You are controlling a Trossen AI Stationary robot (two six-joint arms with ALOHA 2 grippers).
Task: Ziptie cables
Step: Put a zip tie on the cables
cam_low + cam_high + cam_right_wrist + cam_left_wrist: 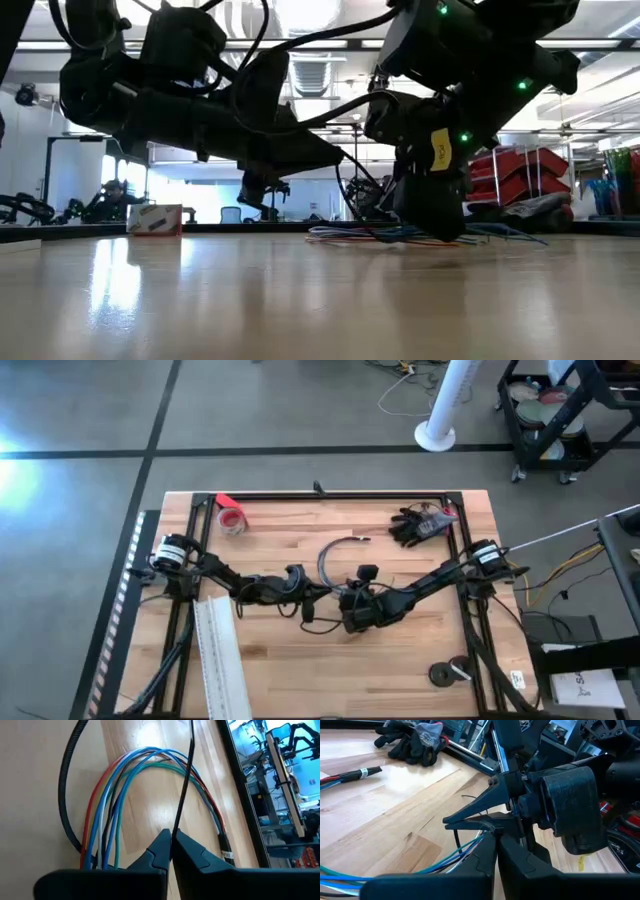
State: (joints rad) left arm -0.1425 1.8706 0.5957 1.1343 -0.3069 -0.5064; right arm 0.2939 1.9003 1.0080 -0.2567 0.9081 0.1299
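Observation:
The cables (130, 775), thin blue, green, red and dark wires, lie in a loop on the wooden table (270, 660) near its middle (335, 555). A thin black ziptie (457, 840) goes round them. My left gripper (496, 839) is shut above the wires. My right gripper (172, 839) meets it from the right (345, 605), shut on the ziptie's thin black tail (184, 785). My left gripper is shut above the cable bundle (479, 840), coming level from the table's left. The wires lie slack on the table. My right gripper pinches the ziptie's tail (176, 827) between its two fingertips. The tail runs straight away from the fingers, above the cable loop.
A red tape roll (232, 518) lies at the far left and black gloves (420, 525) at the far right. A long white strip (222, 660) lies near the front left, small dark round parts (445, 673) at the front right. A black braided cord (67, 785) curves beside the cables.

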